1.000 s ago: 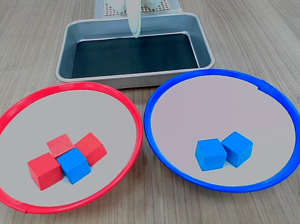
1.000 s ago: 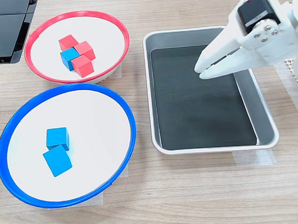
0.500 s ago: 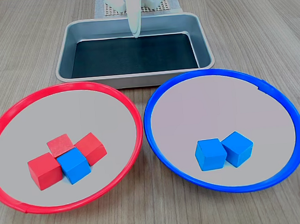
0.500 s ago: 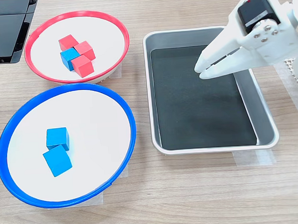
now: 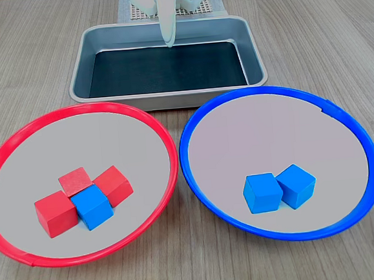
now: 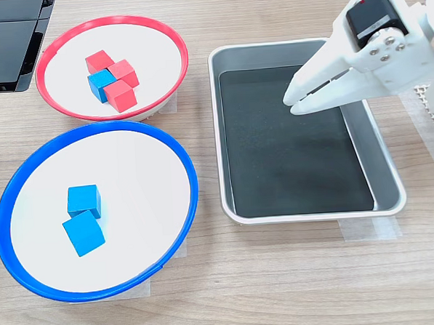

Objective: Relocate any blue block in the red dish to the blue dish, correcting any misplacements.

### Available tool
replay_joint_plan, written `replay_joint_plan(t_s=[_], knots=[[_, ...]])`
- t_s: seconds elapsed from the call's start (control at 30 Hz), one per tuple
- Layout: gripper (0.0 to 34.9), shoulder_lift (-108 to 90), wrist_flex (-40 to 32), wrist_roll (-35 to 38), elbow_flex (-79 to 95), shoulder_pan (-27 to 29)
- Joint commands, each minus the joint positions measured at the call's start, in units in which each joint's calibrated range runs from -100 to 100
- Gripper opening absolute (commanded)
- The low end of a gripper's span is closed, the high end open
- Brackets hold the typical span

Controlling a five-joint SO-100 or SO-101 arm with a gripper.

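Starting at the first exterior view's left, you have the large round dish with the bright red rim and pale grey inside. It holds four cubes in a tight cluster: three red cubes and one small bright blue cube, the task's block. That blue cube sits at the near side of the cluster, touching the red ones on either side and the one behind.

To the right in the first exterior view lies the matching round dish with the bright blue rim. You will count two more blue cubes inside, side by side and touching. That makes three blue and three red in all.

Behind and between the two dishes stands one rectangular metal tray with a dark floor.

At the second exterior view's right, your white plastic gripper hangs above the tray, tips pointing toward the dishes. Its jaws look nearly together, with only a thin slit between them, and they grip nothing. It is well apart from both dishes.
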Motion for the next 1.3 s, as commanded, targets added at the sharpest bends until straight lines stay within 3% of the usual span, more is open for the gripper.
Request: replay_joint_plan(t_s=[0.0,0.83,1.27], knots=[[0.4,-0.17,0.18,-0.2,-0.37,-0.41],[0.4,-0.17,0.1,0.2,-0.37,-0.88],[0.4,8.61,-4.11,1.66,-6.83,-0.03]])
